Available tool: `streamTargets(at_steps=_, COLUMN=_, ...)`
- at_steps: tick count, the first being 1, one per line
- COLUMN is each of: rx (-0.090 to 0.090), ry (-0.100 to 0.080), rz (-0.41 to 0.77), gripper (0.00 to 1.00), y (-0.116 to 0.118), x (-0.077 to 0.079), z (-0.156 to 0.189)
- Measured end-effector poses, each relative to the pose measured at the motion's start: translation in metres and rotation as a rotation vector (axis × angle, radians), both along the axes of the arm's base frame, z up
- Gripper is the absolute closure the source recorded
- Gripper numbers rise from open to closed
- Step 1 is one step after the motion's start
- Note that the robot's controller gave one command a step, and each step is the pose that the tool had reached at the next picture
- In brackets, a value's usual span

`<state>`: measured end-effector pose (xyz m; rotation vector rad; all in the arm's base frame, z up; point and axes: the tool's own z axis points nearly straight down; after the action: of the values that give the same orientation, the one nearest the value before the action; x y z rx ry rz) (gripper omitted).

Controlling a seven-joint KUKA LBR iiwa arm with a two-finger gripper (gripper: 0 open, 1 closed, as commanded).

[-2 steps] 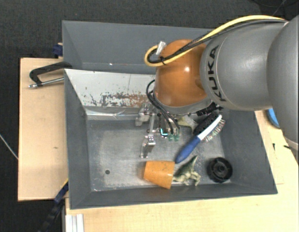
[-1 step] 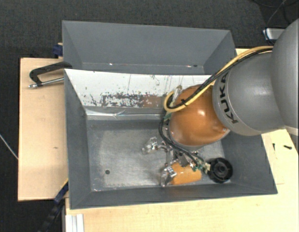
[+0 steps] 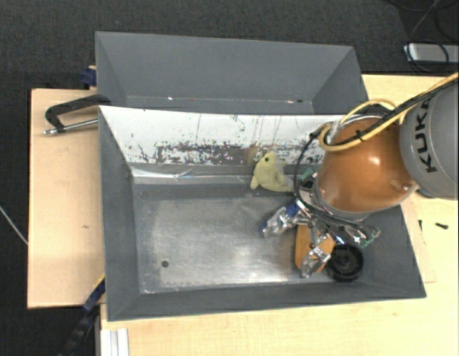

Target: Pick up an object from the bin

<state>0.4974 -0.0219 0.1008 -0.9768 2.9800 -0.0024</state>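
Observation:
My gripper (image 3: 294,242) hangs low in the bin's right part, under the arm's orange cover. Its two metal fingers stand apart, one fingertip (image 3: 273,225) to the left and the other (image 3: 312,261) nearer the front wall, so it is open. An orange-brown block (image 3: 301,248) lies on the floor between the fingertips, close to the front one; I cannot tell whether it is touched. A black round cap-like thing (image 3: 345,262) lies just right of the front fingertip. A pale yellow soft lump (image 3: 268,174) rests against the back wall, up and left of the gripper.
The bin's floor stretches bare to the left of the gripper, with a small dark spot near the front left. The arm and its orange cover hide the bin's right side. Sloping walls close in on every side.

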Motion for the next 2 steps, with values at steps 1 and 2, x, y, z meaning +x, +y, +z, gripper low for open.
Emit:
streamTargets(at_steps=1, rx=-0.002, ry=0.014, rz=0.473, gripper=0.00, y=-0.077, x=0.071, z=0.009)
streamTargets(at_steps=2, rx=-0.002, ry=0.001, rz=0.759, gripper=0.00, y=-0.045, x=0.019, z=-0.029)
